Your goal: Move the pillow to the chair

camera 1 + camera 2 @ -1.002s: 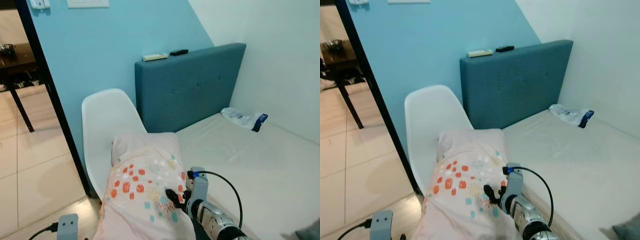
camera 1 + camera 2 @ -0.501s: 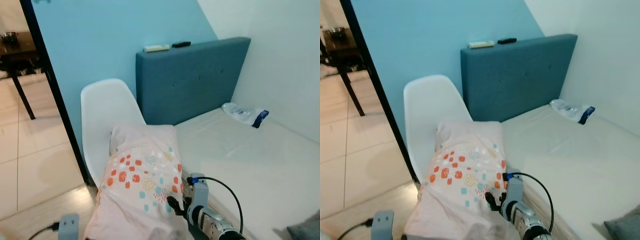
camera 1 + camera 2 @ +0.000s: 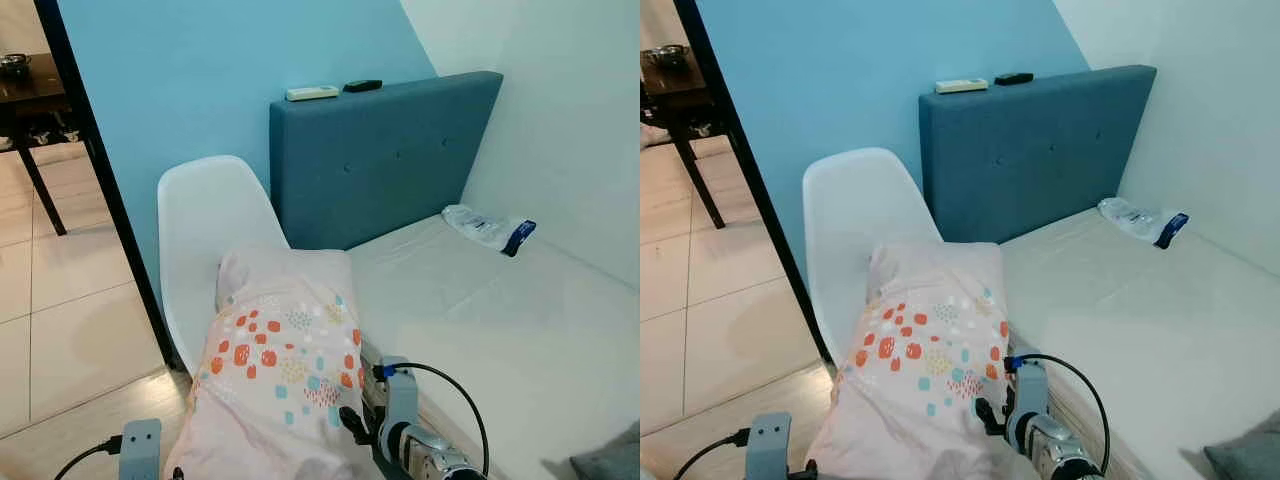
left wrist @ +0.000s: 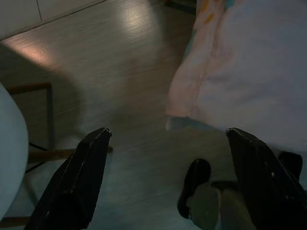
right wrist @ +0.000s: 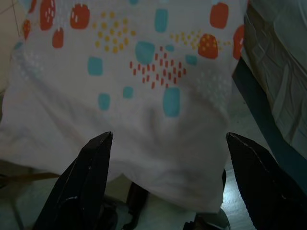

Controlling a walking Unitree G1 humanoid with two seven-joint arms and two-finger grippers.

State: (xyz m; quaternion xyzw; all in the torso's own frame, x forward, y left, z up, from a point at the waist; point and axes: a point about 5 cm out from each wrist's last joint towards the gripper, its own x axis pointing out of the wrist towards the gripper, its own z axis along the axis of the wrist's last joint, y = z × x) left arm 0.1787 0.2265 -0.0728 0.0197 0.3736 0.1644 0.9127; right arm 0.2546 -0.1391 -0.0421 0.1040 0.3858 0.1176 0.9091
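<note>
Pillow laid on the chair seat; the task is judged nearly or fully done.

The pillow (image 3: 280,370) is seen draped over the seat of the white chair (image 3: 205,225), its far end up against the backrest and its near end hanging past the seat's front edge toward the floor. The right gripper (image 5: 165,187) is held just near of the pillow's lower right edge, its fingers spread wide and grasping nothing. The left gripper (image 4: 163,177) is held low at the near left, fingers likewise released, with the pillow's hanging corner and the wooden floor (image 4: 120,62) beyond it. What appears left is only a pulling back of the arms, and perhaps a nudge further onto the seat. The bed (image 3: 500,320) lies to the right.
</note>
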